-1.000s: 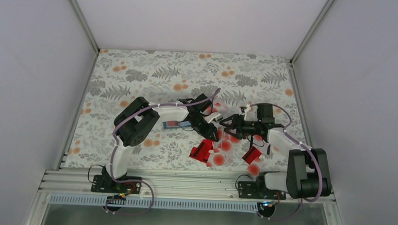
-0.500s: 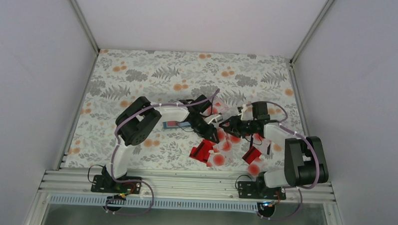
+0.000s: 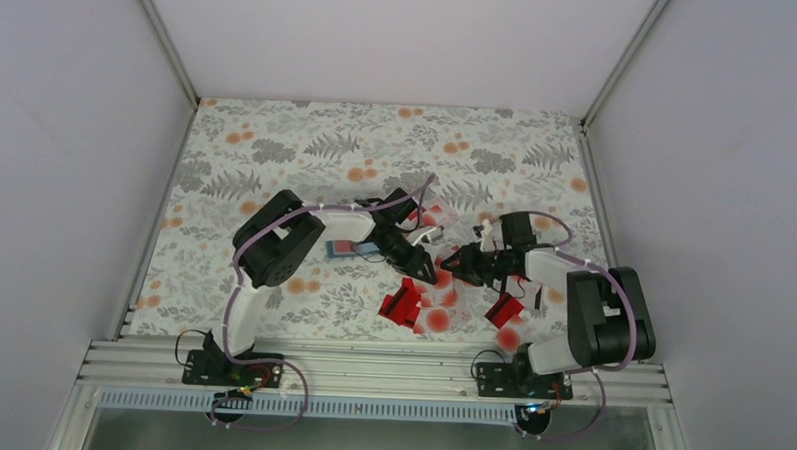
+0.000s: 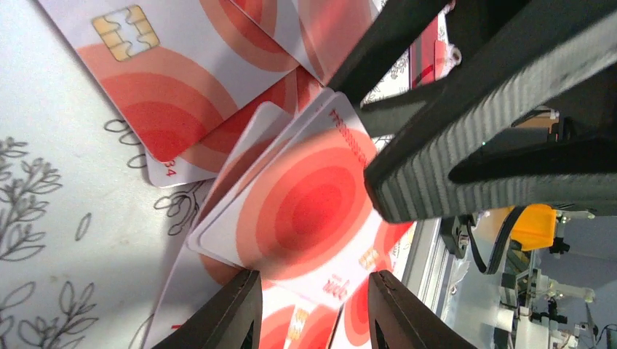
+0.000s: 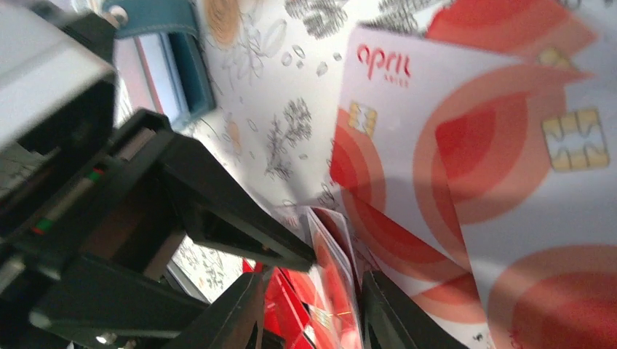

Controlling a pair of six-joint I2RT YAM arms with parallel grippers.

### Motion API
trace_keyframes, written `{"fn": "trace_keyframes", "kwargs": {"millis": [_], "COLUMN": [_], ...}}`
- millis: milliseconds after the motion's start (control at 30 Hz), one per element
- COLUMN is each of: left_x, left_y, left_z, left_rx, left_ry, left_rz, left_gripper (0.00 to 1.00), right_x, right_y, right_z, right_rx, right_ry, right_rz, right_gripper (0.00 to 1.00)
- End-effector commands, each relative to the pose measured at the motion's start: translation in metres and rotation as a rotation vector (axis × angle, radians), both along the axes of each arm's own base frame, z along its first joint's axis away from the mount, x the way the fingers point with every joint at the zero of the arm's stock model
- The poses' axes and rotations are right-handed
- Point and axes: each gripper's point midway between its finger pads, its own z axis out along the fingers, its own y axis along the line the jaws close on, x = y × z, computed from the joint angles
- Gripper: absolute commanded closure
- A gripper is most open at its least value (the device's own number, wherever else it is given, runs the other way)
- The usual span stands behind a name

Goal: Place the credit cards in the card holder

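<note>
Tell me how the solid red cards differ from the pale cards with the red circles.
The solid red cards are almost wholly red; the pale cards are whitish with red rings. The pale cards show gold chips up close; the red cards show none from above. Both are thin rectangular cards scattered in one patch of the tablecloth.

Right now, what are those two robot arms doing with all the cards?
Both arms meet over the scattered cards. The left gripper seems to pinch, as the right gripper moves in, one end of a small stack of credit cards, lifted off the tablecloth. The card holder lies nearby, with many cards outside it.
</note>
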Motion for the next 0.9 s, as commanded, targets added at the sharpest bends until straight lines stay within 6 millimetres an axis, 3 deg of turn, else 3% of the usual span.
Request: {"fn": "trace_keyframes", "kwargs": {"millis": [0, 167, 333, 533, 733, 867], "left_x": [0.009, 0.010, 0.008, 0.001, 0.005, 0.020], "left_y": [0.010, 0.003, -0.001, 0.002, 0.006, 0.011], "left_z": [-0.038, -0.034, -0.030, -0.025, -0.003, 0.023], "left_rx": [0.055, 0.025, 0.003, -0.015, -0.029, -0.033], "left_ry": [-0.023, 0.004, 0.022, 0.040, -0.009, -0.080], "left_rz": [0.024, 0.030, 0.025, 0.033, 0.057, 0.097], "left_gripper": [0.61, 0.62, 0.62, 0.62, 0.61, 0.47], "right_x": [-0.036, -0.052, -0.051, -0.046, -0.049, -0.046], "right_y": [0.009, 0.012, 0.014, 0.012, 0.009, 0.007], "right_z": [-0.011, -0.024, -0.026, -0.028, -0.021, -0.003], "right_rx": [0.017, 0.003, -0.005, -0.024, -0.050, -0.059], "right_ry": [0.105, 0.159, 0.154, 0.162, 0.164, 0.119], "right_rz": [0.079, 0.101, 0.095, 0.066, 0.059, 0.055], "right_gripper": [0.65, 0.67, 0.75, 0.96, 0.96, 0.96]}}
